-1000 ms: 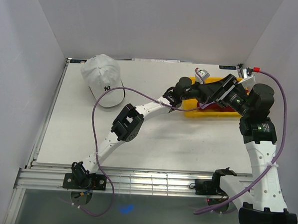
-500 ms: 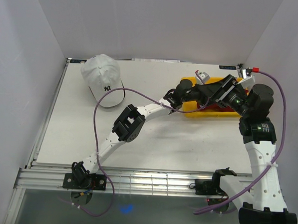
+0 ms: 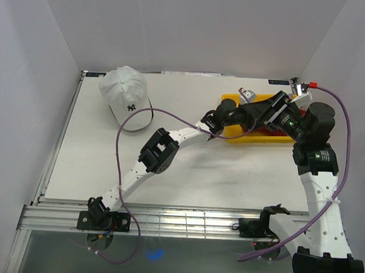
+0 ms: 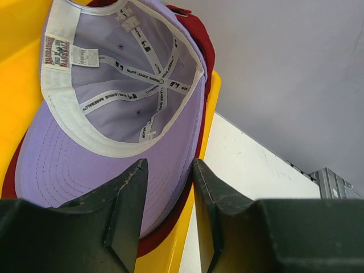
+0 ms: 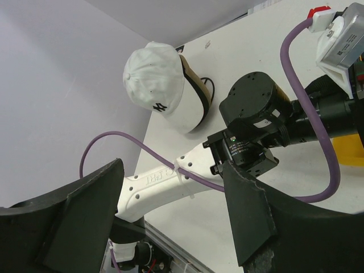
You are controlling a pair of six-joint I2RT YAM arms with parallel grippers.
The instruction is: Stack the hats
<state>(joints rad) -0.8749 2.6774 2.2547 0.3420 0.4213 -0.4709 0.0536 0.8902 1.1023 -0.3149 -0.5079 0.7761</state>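
A purple hat (image 4: 131, 85) lies upside down inside a red hat (image 4: 156, 242) in the yellow tray (image 4: 17, 68). My left gripper (image 4: 168, 176) is half open astride their brims. One finger is over the purple brim and the other is just past the tray's wall. I cannot see any pinch. At the back left sits a white hat (image 3: 125, 92) with a dark logo. In the right wrist view, tan and black hat edges (image 5: 196, 91) show under the white hat (image 5: 156, 79). My right gripper (image 5: 173, 170) hangs wide open and empty above the left arm.
The yellow tray (image 3: 262, 136) stands at the back right, and both arms cross over it. A purple cable (image 3: 171, 114) loops from the left arm toward the white hat. White walls close in the table on three sides.
My left arm has moved down a little at the tray and its jaws have narrowed slightly. The right arm and the white hat have not moved.
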